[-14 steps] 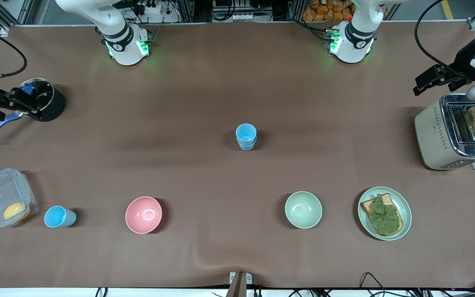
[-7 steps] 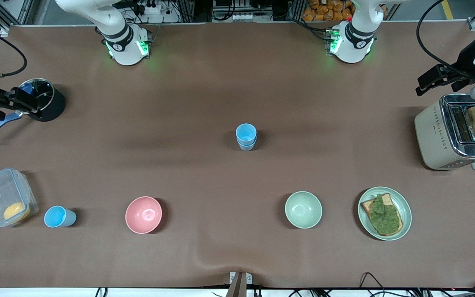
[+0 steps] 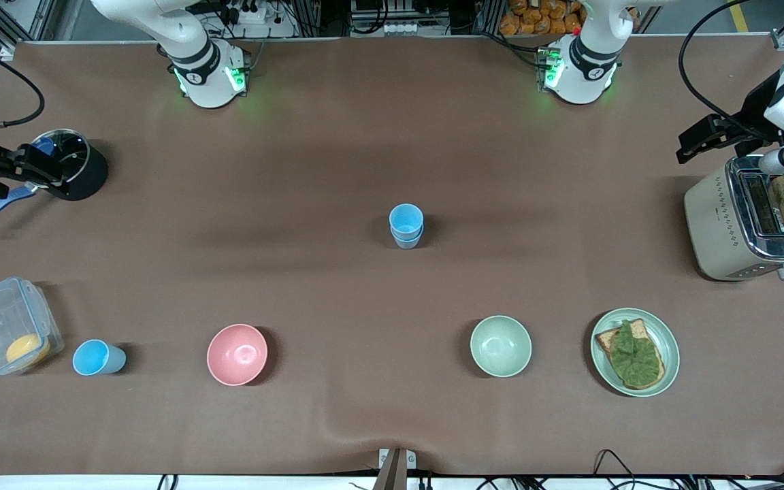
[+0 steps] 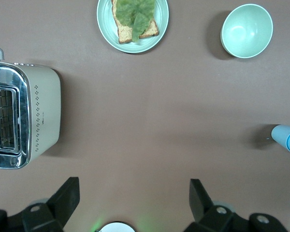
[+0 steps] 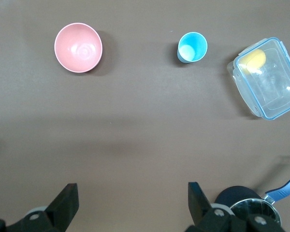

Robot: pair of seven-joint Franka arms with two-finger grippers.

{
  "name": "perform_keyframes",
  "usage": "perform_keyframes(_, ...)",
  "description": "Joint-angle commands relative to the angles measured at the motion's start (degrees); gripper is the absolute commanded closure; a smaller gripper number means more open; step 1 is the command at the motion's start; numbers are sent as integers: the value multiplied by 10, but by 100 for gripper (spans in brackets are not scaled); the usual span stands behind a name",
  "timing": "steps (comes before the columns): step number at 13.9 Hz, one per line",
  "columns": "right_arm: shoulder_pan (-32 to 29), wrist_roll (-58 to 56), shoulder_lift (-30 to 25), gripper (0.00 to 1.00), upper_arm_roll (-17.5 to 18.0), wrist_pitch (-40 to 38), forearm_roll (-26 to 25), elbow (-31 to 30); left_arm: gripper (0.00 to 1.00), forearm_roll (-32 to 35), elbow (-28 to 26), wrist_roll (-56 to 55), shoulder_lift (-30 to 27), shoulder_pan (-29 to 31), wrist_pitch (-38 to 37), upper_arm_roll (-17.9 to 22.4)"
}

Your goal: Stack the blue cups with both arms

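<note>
Blue cups point(image 3: 406, 226) apparently nested upright.

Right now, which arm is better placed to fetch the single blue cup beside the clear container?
Probably the right arm: its open tool hovers at that end, by the black pot; the single blue cup stands there.

Two small light-blue plastic tumblers, nested as one stack point(image 3: 406, 226), upright, mouth up, at frame centre on the brown desk point(image 3: 337, 170). Third small light-blue plastic tumbler point(image 3: 97, 358) alone at lower left of frame, upright, mouth up, bright blue inside, w/ a pale patch at its bottom.
</note>
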Motion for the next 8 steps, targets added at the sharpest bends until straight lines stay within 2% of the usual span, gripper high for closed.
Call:
perform_keyframes(1, 0, 6, -9, 0, 2, -8, -2, 1, 0, 8, 18, 3, 7, 3, -11, -3)
perform_keyframes(8, 1, 6, -9, 0, 2, -8, -2, 1, 0, 10, 18, 4, 7, 4, -9, -3)
